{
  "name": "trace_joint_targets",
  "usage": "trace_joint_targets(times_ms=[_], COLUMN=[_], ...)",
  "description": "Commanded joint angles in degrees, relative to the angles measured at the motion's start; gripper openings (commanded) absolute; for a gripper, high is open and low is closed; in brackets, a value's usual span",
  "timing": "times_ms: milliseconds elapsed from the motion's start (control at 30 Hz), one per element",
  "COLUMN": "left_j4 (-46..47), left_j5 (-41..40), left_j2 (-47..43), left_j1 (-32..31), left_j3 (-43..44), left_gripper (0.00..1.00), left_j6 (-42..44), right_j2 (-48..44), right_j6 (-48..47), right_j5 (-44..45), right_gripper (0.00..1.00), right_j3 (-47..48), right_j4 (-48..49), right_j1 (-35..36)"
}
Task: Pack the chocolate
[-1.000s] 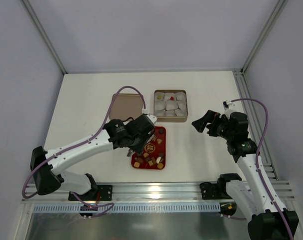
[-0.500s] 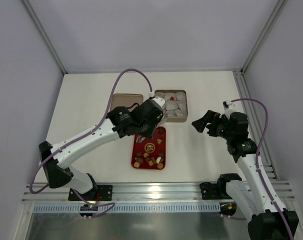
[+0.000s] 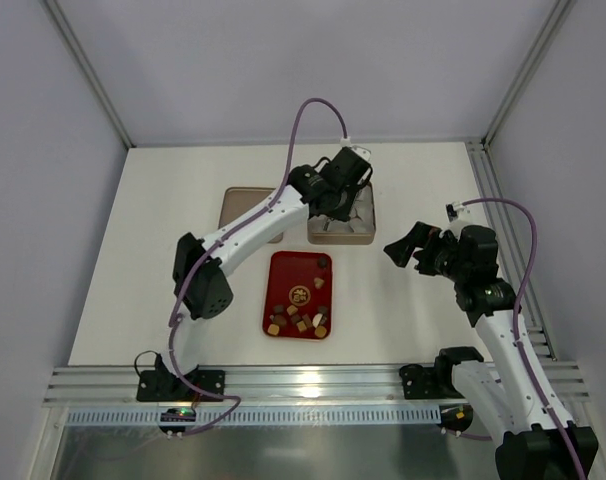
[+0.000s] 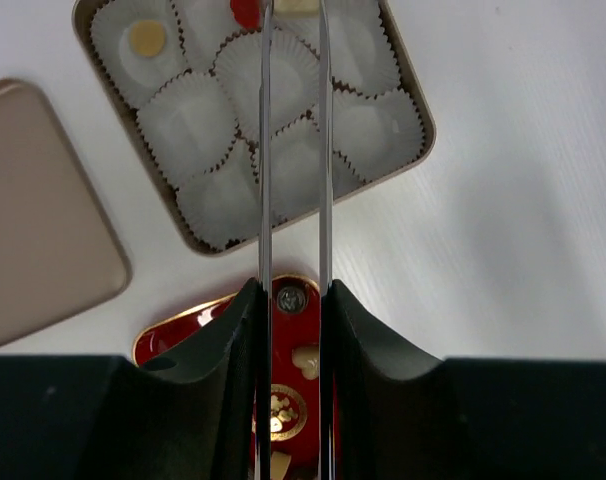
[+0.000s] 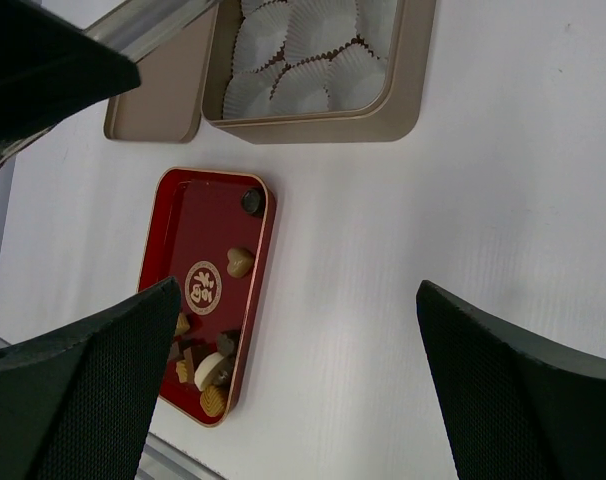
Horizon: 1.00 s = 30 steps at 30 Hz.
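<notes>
White table, matte surface, walled enclosure on three sides, aluminium rail along near edge. Three items directly on it, grouped near centre. Gold tin at far centre, square, rounded corners, lined with white paper cups. Tin lid just left of tin, flat, tan, apart from it. Red tray nearer arms, rectangular, gold rim, just in front of tin and lid, not touching either. Chocolate pieces lie in tray, mostly at near end.

Bright, even light, soft shadows, sharp focus throughout.
</notes>
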Motion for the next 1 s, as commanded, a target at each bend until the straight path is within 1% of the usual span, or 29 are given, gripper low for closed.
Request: trace_joint_targets(times_ms=[0, 67, 200, 500, 667, 800, 900, 967], left_j4=[2.88, 2.61, 3.23, 4.28, 4.55, 4.63, 4.55, 4.46], left_j5=[0.24, 0.24, 1.46, 2.08, 2.79, 2.79, 2.52, 2.44], left_j2=[4.33, 8.2, 12.07, 13.3, 14.53, 14.97, 14.98, 15.06], left_j1=[0.91, 1.17, 2.14, 2.4, 2.4, 2.4, 2.49, 2.58], left_j3=[9.89, 14.27, 17.11, 14.92, 14.83, 14.83, 14.83, 14.83], left_gripper=[0.22, 0.22, 0.23, 0.23, 0.29, 0.31, 0.35, 0.35], left_j6=[2.19, 2.1, 1.31, 0.25, 0.17, -0.1, -0.27, -0.27], right_j2=[-1.47, -1.91, -2.44, -2.53, -2.79, -2.88, -2.97, -2.97], right_j6=[-1.06, -1.42, -1.77, -1.94, -1.95, -1.95, -1.95, -2.03], right_j5=[-0.66, -0.22, -0.22, -0.39, -0.39, -0.39, -0.39, -0.39], right_gripper=[1.0, 1.0, 1.0, 1.0, 1.0, 1.0, 1.0, 1.0], right_j3=[3.13, 3.4, 3.58, 2.79, 2.43, 2.26, 2.35, 2.35], right_j4=[-0.85, -1.47, -2.18, -2.09, -2.09, -2.0, -2.09, -2.26], right_j1=[0.23, 0.23, 0.23, 0.23, 0.23, 0.32, 0.23, 0.32])
